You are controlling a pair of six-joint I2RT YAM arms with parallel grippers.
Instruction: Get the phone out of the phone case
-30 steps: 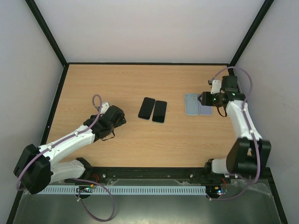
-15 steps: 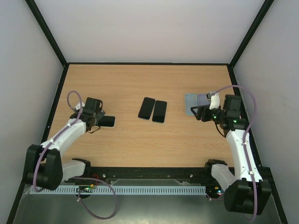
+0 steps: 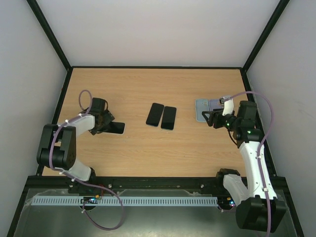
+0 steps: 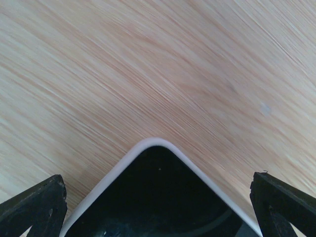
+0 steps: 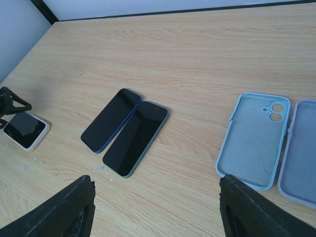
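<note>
While the left claw (image 3: 105,122) hangs low at the left of the overhead view, its two black fingers (image 4: 34,207) stand wide apart in the bottom corners of its wrist view. A rounded corner of the white-cased phone (image 4: 163,202) points up between them. Neither finger visibly touches the phone, so this claw is spread open and grips nothing.

That phone lies flat and screen up on the bench (image 3: 148,84), just right of the left claw and well left of centre. The white case is on it, its pale rim showing all round the dark glass.

Near the middle of the overhead view two bare phones lie side by side, touching or nearly so, both slanted the same way. One is the blue-edged phone (image 5: 111,121) and the other, to its right, the green-edged phone (image 5: 136,138).

Further right two empty cases lie inner side up, close beside each other: the light blue case (image 5: 254,140) and, at the frame's right edge, the lilac case (image 5: 298,168), which is cut off there.

The right claw (image 5: 160,212) hovers above the bench near those cases. Its fingers are spread wide at the bottom of its wrist view, with nothing between them.
</note>
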